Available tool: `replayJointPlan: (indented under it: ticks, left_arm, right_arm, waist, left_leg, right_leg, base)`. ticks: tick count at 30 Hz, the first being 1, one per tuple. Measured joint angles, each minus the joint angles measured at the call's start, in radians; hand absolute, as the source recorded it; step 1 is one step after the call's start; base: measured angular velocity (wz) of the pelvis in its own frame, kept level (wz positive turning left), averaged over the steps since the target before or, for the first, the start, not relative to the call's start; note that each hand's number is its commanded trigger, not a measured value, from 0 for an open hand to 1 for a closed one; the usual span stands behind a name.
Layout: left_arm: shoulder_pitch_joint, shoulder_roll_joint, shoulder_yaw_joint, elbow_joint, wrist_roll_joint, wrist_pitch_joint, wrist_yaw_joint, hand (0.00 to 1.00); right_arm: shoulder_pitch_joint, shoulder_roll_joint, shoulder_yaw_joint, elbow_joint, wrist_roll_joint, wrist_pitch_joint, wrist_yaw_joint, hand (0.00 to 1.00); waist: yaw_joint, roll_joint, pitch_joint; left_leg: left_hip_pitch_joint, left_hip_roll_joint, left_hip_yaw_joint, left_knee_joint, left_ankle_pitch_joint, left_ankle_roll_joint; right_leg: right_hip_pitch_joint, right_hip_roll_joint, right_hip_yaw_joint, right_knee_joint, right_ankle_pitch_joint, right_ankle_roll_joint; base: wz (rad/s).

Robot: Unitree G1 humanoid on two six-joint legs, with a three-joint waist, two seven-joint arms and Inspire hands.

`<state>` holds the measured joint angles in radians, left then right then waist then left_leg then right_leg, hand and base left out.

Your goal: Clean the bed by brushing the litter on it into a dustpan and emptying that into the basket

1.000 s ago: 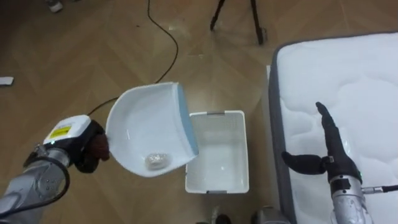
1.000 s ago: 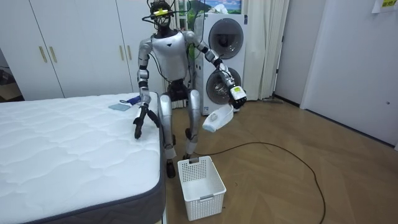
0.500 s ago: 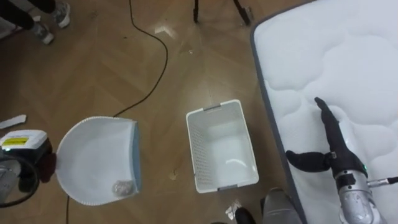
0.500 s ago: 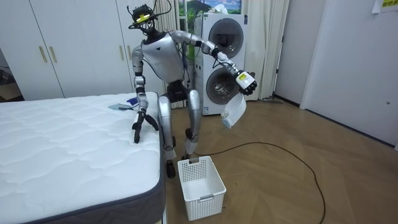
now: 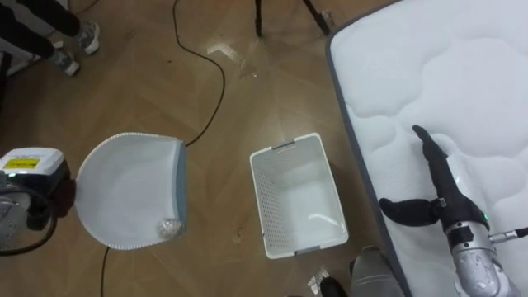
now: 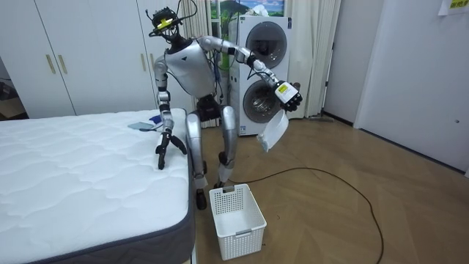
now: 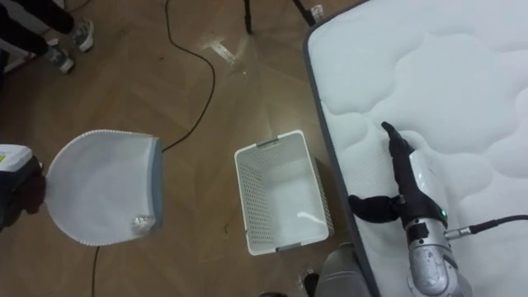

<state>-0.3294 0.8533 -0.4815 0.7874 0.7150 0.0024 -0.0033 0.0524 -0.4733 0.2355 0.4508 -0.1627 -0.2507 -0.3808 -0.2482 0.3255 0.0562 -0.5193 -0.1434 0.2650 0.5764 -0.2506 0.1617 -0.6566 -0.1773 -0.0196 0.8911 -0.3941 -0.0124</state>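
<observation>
Position: the robot stands upright on the wooden floor (image 6: 330, 220) at the side of the bed (image 5: 462, 74), with stacked washing machines (image 6: 265, 66) behind it and white wardrobe doors (image 6: 80, 51) along the wall.

Left arm: raised and stretched out away from the bed. The left hand (image 6: 291, 97) carries a white dustpan (image 5: 124, 190), which hangs just below it in the room view. The fingers look closed round the dustpan's handle, though the handle itself is hidden behind the hand. In the eye views the dustpan is over bare floor, well to the left of the basket (image 5: 297, 194), with its blue-grey lip turned toward it.

Contents: one small crumpled wad (image 5: 169, 228) lies inside the dustpan, close to the lip.

Right arm: lowered to the mattress. The right hand (image 5: 441, 194) rests on the quilted surface near the bed's edge, fingers (image 5: 425, 144) straight and together, thumb spread out sideways. It holds nothing.

Basket: white, perforated, standing on the floor just beside the bed's corner and in front of the robot's feet. I see nothing in it.

Other items: a small blue item (image 6: 143, 125) lies on the far part of the mattress, behind the right hand. Tripod legs (image 5: 260, 16) and a person's shoes (image 5: 78, 37) show on the floor beyond the dustpan.
</observation>
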Motion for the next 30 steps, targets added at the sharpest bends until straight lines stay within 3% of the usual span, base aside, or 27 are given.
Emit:
replayJointPlan:
  ticks: [7,12,19,22,23,30]
  left_arm:
    - [-0.022,0.005,0.0,0.003,0.035,0.0,0.002,1.0]
    - [-0.102,0.01,-0.037,0.061,0.102,0.0,0.009,1.0]
    - [-0.168,0.067,-0.054,0.06,0.151,0.0,0.066,1.0]
    - [-0.173,0.076,-0.054,0.061,0.143,0.001,0.089,1.0]
    - [-0.174,0.075,-0.056,0.061,0.138,0.001,0.091,1.0]
    - [-0.153,0.072,-0.076,0.074,-0.002,-0.001,0.132,1.0]
  right_arm:
    - [0.005,0.0,-0.002,-0.019,0.002,-0.001,0.007,0.0]
    - [0.006,0.001,-0.001,-0.014,0.001,-0.009,0.013,0.0]
    - [0.002,-0.002,-0.004,-0.022,-0.002,-0.026,0.021,0.0]
    - [0.004,-0.005,-0.004,-0.03,-0.005,-0.032,0.012,0.0]
    - [0.004,-0.003,-0.004,-0.031,-0.002,-0.032,0.012,0.0]
    - [-0.001,-0.005,0.006,-0.026,0.003,-0.032,0.015,0.0]
  waist:
    - [-0.002,-0.001,0.0004]
    - [-0.01,0.001,0.0041]
    - [-0.027,0.023,0.0157]
    - [-0.035,0.037,0.0217]
    - [-0.038,0.039,0.0227]
    - [-0.046,0.036,0.0254]
  left_leg:
    - [-0.01,0.0,0.009,0.012,-0.006,0.0]
    - [-0.011,0.001,0.009,0.014,-0.006,0.0]
    - [-0.01,0.001,0.009,0.014,-0.009,-0.001]
    - [-0.007,0.002,0.014,0.012,-0.01,-0.001]
    - [0.001,0.009,0.038,0.006,-0.01,-0.001]
    - [0.045,0.011,0.068,-0.024,-0.012,0.001]
  right_leg:
    - [-0.014,-0.002,0.008,0.017,-0.006,-0.001]
    - [-0.013,0.003,0.014,0.017,-0.008,0.002]
    - [-0.013,0.004,0.014,0.016,-0.009,0.002]
    - [-0.011,0.003,0.014,0.015,-0.009,0.001]
    - [-0.007,0.002,0.015,0.014,-0.009,0.001]
    - [0.016,0.008,0.038,0.007,-0.011,0.002]
  base:
    - [0.0]
    - [0.0]
    - [0.0]
    - [0.0]
    - [0.0]
    - [-0.1]
